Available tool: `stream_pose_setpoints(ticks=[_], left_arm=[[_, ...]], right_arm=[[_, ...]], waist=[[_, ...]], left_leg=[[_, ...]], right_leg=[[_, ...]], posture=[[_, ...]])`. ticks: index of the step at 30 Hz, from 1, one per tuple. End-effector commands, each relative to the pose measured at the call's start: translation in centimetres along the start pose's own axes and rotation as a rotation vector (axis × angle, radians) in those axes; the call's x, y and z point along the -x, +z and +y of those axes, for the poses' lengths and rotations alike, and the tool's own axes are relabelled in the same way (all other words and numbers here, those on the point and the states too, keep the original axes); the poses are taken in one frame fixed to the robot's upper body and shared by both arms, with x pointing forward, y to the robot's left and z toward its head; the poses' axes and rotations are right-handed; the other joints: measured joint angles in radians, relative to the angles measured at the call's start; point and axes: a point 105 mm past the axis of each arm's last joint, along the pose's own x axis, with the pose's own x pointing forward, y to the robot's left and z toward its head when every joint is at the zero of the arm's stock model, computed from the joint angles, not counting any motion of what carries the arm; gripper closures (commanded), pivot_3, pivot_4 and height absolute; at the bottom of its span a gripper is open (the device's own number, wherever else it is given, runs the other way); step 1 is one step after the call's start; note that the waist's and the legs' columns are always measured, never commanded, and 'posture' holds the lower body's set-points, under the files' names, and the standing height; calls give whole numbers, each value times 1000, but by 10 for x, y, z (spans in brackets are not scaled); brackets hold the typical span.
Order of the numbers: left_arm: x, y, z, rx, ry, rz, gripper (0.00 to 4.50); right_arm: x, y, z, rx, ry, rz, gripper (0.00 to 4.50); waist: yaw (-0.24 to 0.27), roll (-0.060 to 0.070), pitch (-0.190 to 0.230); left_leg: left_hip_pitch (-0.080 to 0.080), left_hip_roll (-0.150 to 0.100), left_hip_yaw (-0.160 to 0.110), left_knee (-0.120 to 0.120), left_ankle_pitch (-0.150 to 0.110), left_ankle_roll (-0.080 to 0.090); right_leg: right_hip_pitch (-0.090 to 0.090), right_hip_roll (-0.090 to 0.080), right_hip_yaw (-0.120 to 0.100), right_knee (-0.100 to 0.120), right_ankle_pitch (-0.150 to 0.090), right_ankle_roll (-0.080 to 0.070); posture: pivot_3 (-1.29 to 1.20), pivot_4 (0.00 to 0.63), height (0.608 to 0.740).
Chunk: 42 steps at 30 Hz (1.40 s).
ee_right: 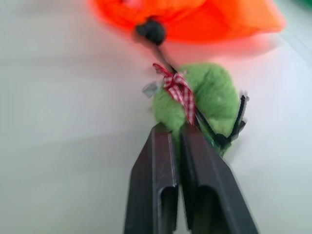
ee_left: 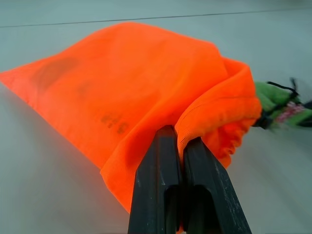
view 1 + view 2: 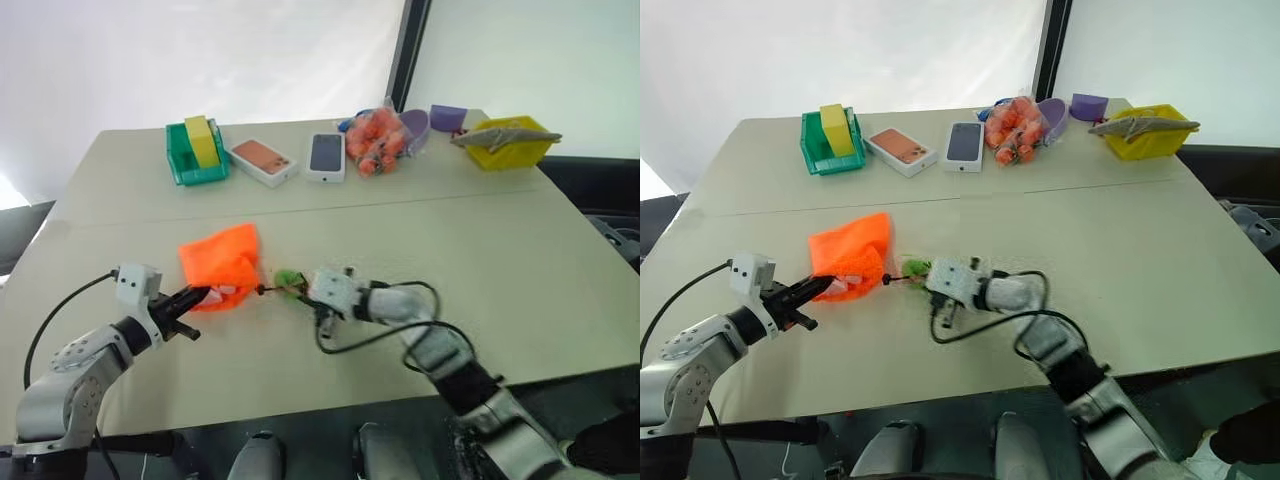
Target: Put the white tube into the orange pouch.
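The left gripper (image 2: 183, 146) was clamped on the mouth hem of the bright orange soft fabric pouch (image 3: 222, 262), which lay on the beige table (image 3: 480, 250). Something white showed at the pouch mouth in the head views, though I could not tell whether it was the white tube. The right gripper (image 1: 178, 134) was pinched on the fuzzy green charm (image 1: 209, 95) at the end of the pouch's black cord. At the table's far edge, a green bin (image 3: 185, 160) held a yellow block (image 3: 201, 140), and a yellow basket (image 3: 512, 150) held grey cloth.
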Motion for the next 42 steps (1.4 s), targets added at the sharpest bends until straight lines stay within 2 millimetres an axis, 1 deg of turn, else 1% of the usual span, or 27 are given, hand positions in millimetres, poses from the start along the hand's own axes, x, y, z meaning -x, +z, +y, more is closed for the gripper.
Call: stream_pose_setpoints(ticks=[1,3,5,8,10,13,16,18,21,23,25,26,29,30,37,42], left_arm=[[-3,6,-9,-28,-61,-9,4230],[-3,6,-14,-35,-95,1,3671],[-5,8,-16,-69,-109,9,2713],[-9,31,-21,-74,-154,-49,1493],[-8,44,-26,-76,-202,-71,1493],[-8,62,-39,-99,-329,-72,1493],[-13,71,-49,-165,-459,-18,1493],[-19,72,-51,-232,-532,56,1493],[-24,74,-49,-276,-571,94,1493],[-30,77,-45,-320,-590,113,1493],[-36,76,-42,-345,-603,131,1493],[-37,76,-40,-349,-607,135,1493],[-45,74,-38,-337,-633,147,1493],[-47,73,-38,-334,-643,151,1493],[-65,72,-42,-367,-713,184,1493],[-85,71,-49,-388,-740,199,1493]], right_arm=[[25,34,8,-95,75,-158,4480],[35,36,10,-157,87,-182,4500],[40,40,9,-202,80,-209,4500],[41,46,8,-238,68,-241,4500],[41,48,6,-249,59,-251,4500],[39,49,4,-244,53,-248,4500],[36,49,3,-217,58,-235,4500],[32,46,2,-160,51,-199,4500],[29,43,-1,-117,34,-176,4500],[30,39,-12,-61,-39,-150,4500],[33,32,-27,41,-130,-102,4500],[34,31,-30,67,-148,-92,4500],[42,28,-55,212,-280,-47,4500],[43,27,-59,252,-303,-37,4500],[40,25,-68,461,-321,8,4500],[37,28,-68,543,-323,-1,4500]], waist=[[-2,1,0],[-1,1,0],[2,0,0],[6,0,0],[6,0,0],[4,0,0],[4,0,0],[5,1,0],[1,1,1],[0,1,1],[1,1,1],[2,1,1],[1,1,1],[1,1,1],[1,1,2],[1,1,2]], left_leg=[[0,0,0,0,0,0],[1,0,0,0,0,0],[1,1,0,0,0,0],[0,0,0,2,0,0],[-1,0,0,2,0,0],[-2,0,0,2,0,0],[-2,0,0,0,0,0],[-2,0,1,0,0,0],[-2,0,1,0,0,0],[-2,0,2,0,0,0],[-3,0,2,0,0,0],[-3,0,2,0,0,0],[-3,0,2,0,0,0],[-3,0,2,0,0,0],[-3,0,2,0,0,0],[-2,0,2,1,0,0]], right_leg=[[0,0,0,0,-1,2],[0,1,0,1,-1,2],[0,1,0,1,-1,1],[-1,0,0,0,-1,1],[-1,0,0,-1,-1,1],[-2,0,0,-1,-1,1],[-3,0,0,-1,-1,1],[-3,0,0,0,-1,1],[-3,0,0,-1,-1,1],[-3,0,0,-1,-1,1],[-4,1,0,0,-1,1],[-4,1,0,0,-1,1],[-3,1,0,0,-1,1],[-3,1,0,0,-1,1],[-3,1,0,0,-1,2],[-1,1,0,0,-1,2]], posture=[[0,150,740],[0,150,740],[0,150,740],[0,150,740],[0,150,740],[0,150,740],[0,150,740],[0,150,740],[0,150,740],[0,150,740],[0,150,740],[0,150,740],[0,150,740],[0,150,740],[0,150,740],[0,150,740]])
